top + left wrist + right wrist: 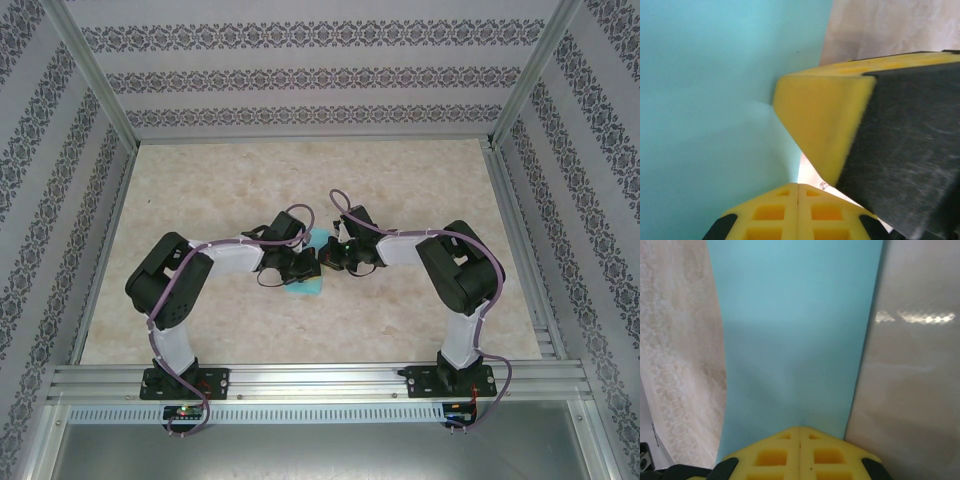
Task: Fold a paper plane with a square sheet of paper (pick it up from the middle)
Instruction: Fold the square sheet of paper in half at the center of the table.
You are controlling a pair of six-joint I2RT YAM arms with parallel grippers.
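At centre of table (pixel 250 180), between left arm (pixel 175 285) and right arm (pixel 462 268): paper (pixel 310 287), pale blue, mostly covered from above. Lifted or lying flat: hard to tell. Seems thin, light and limp; likely to sag, slip or tear if pulled two ways. Best pinched near the middle, gently, with tension kept even. Clamped at its edge by left gripper (pixel 798 192), fingers pressed together. Clamped too by right gripper (pixel 800 436), likewise shut, one tip dimpling the paper in the left wrist view.

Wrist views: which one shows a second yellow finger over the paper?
The left wrist view: a finger of the right gripper juts in from the right over the blue paper.
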